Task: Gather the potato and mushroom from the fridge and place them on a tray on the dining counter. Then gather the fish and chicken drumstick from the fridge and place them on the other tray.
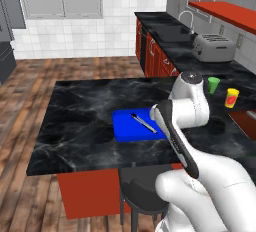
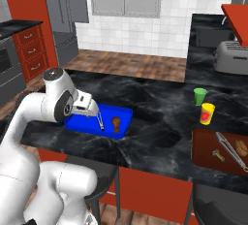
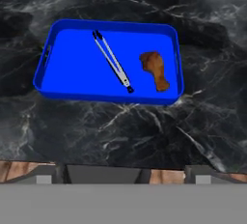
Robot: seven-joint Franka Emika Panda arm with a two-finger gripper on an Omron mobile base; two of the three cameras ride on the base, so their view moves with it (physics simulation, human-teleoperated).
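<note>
The claw [image 3: 123, 172] is fully open and holds nothing. Ahead of and below it, the blue tray [image 3: 62, 85] sits on the dining counter [image 3: 144, 131], holding the drumstick [image 3: 154, 68] and tongs [image 3: 112, 61]. Judged progress: drumstick placed; no fish on this tray, so the fish remains.
</note>
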